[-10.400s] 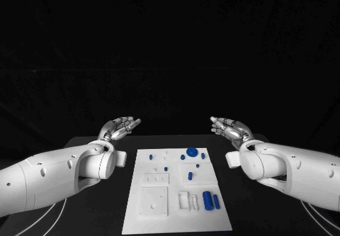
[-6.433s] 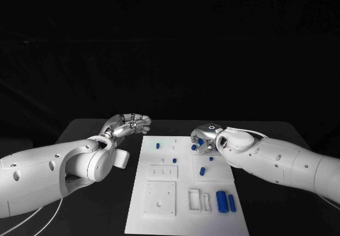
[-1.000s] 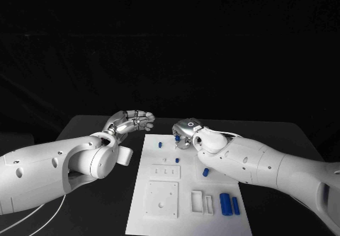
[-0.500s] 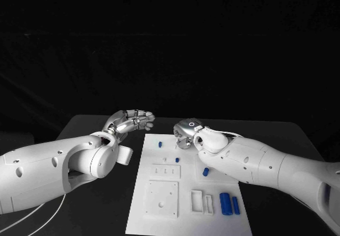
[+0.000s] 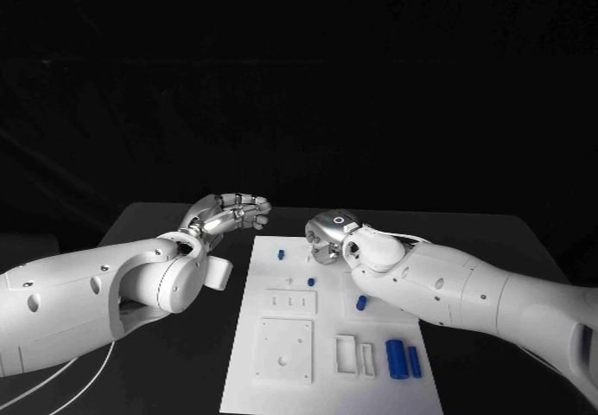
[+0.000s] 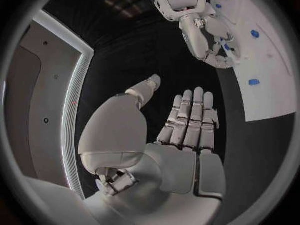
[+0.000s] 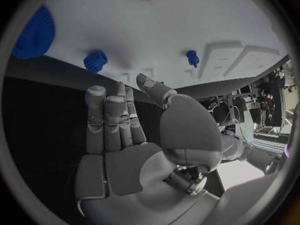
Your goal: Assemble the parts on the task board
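Observation:
The white task board [image 5: 327, 363] lies lengthwise in the middle of the table. Small blue parts sit on it: one [image 5: 282, 255] near the far left, one [image 5: 310, 282] further in, one [image 5: 361, 303] mid-board, and two cylinders [image 5: 397, 358] near the front right. My right hand [image 5: 327, 235] is down at the board's far end, palm towards the board, fingers straight and holding nothing [image 7: 115, 120]. Beyond its fingertips stand a blue gear [image 7: 34, 32] and two small blue pegs [image 7: 95, 61] [image 7: 192, 58]. My left hand [image 5: 233, 213] is raised left of the board, fingers extended and empty [image 6: 187, 120].
A square white plate [image 5: 285, 348] and two narrow slots [image 5: 353, 355] lie in the board's near half. The black table [image 5: 499, 233] extends on both sides of the board. My right forearm [image 5: 473, 294] crosses above the board's right edge.
My right hand has moved inward and well down over the board's far end. The left hand has stayed where it was.

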### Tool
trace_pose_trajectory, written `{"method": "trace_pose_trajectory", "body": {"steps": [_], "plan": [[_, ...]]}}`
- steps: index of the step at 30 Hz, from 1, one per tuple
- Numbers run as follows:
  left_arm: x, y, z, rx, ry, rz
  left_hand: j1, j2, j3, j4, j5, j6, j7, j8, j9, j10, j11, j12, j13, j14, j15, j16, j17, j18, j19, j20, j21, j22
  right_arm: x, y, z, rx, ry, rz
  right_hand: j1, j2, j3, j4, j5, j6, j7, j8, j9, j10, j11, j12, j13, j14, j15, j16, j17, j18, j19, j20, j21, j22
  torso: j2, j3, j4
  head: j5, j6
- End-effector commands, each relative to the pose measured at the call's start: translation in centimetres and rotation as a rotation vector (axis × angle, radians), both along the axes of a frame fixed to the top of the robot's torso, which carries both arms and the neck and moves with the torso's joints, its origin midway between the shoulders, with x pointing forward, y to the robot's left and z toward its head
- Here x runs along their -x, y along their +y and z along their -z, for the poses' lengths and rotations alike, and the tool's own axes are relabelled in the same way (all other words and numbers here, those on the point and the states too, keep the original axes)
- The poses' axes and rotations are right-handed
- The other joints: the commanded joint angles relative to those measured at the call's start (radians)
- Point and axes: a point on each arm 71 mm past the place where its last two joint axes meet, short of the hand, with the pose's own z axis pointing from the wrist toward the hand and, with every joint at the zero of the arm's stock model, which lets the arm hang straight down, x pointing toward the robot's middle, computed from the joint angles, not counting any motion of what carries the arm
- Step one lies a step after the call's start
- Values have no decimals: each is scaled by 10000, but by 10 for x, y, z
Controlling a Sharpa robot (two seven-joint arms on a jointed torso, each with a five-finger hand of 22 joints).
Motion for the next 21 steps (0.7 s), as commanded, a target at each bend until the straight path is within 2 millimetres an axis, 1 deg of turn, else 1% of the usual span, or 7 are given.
{"method": "trace_pose_trajectory", "body": {"steps": [1,6,9,13,15,16,21], "plan": [[0,0,-2,5,-110,75,-128,-8,3,-66,10,73,168,-70,-14,56,-26,-66,-11,-67,21,-32,-15,197,19,81,-47,15,5,-1,-3,-481,-119,-229,37,-80,60,8,-32,-54,24,-85,-23,-91,14,-30,-21,-52,50,52,-23,644,115,-135,-14,120,-18,0,-5,11,34],[-1,4,-2,-10,-127,-16,-132,-10,5,-70,9,73,166,-70,-14,56,-28,-67,-11,-67,21,-34,-15,197,18,82,-47,16,10,-7,-14,-1094,-163,-340,16,-176,25,57,-14,-127,65,-149,-62,-190,52,-47,-47,-46,88,69,-54,644,127,-133,-17,118,-19,1,-30,28,61],[-1,6,-2,-18,-131,-61,-134,-11,6,-73,9,74,164,-70,-15,55,-29,-68,-11,-67,21,-35,-15,197,17,82,-48,16,11,-12,-22,-1383,-165,-362,0,-219,-10,79,-9,-156,83,-175,-78,-230,67,-45,-58,-44,103,78,-68,644,133,-134,-17,119,-19,4,-13,25,84],[-2,8,-2,-25,-137,-93,-136,-14,9,-77,9,75,161,-70,-15,55,-32,-69,-11,-67,21,-37,-15,197,17,82,-48,17,12,-19,-33,-1697,-201,-347,-24,-245,-64,106,-2,-177,97,-196,-92,-256,78,-36,-65,-44,113,90,-83,644,137,-136,-18,120,-18,11,-32,28,112],[-2,8,-2,-27,-140,-107,-137,-15,10,-79,9,75,160,-70,-15,55,-33,-69,-11,-66,21,-38,-14,197,16,83,-48,18,12,-24,-39,-1796,-247,-316,-29,-261,-90,113,0,-189,104,-206,-98,-269,81,-35,-68,-45,116,94,-90,644,137,-138,-18,121,-12,11,-27,27,126],[-2,9,-2,-29,-141,-117,-138,-15,11,-80,9,75,159,-70,-15,55,-33,-70,-11,-66,22,-38,-15,197,16,83,-49,18,12,-26,-40,-1839,-220,-277,-38,-264,-111,122,2,-196,108,-212,-102,-275,83,-34,-70,-46,118,97,-95,644,137,-138,-19,121,-16,16,-36,27,129],[-2,11,-2,-38,-141,-162,-142,-17,14,-85,9,76,156,-70,-16,54,-36,-71,-12,-67,22,-41,-14,197,15,83,-49,19,10,-42,-43,-1737,50,-106,-33,-248,-166,131,4,-221,119,-233,-115,-246,73,-8,-62,-49,110,109,-111,644,137,-142,-20,124,-11,14,-26,10,153]]}}
